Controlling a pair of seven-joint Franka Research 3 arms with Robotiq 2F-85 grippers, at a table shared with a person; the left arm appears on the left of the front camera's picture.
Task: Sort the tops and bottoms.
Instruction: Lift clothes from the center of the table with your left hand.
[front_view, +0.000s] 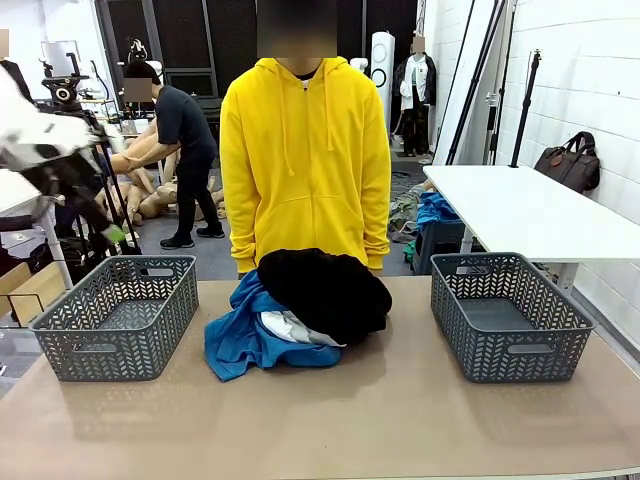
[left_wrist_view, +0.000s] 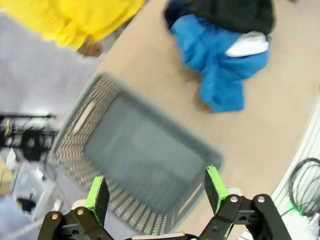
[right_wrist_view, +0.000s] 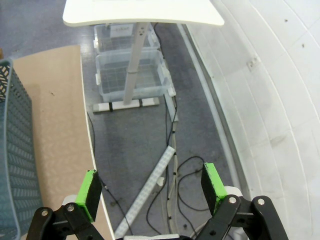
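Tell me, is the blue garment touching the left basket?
Apart. The left wrist view shows bare table between the blue garment and the left basket.

Two baskets (front_view: 110, 345) (front_view: 515, 350), one heap of three garments — black (front_view: 325, 290), blue (front_view: 235, 340), white (front_view: 290, 327) — one person (front_view: 305, 160) at the table.

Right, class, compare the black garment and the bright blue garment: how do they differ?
The black garment lies on top of the pile; the bright blue garment lies under it. The black garment is bunched into a rounded mound; the bright blue garment spreads flatter toward the robot's left. Both are crumpled in one heap on the table.
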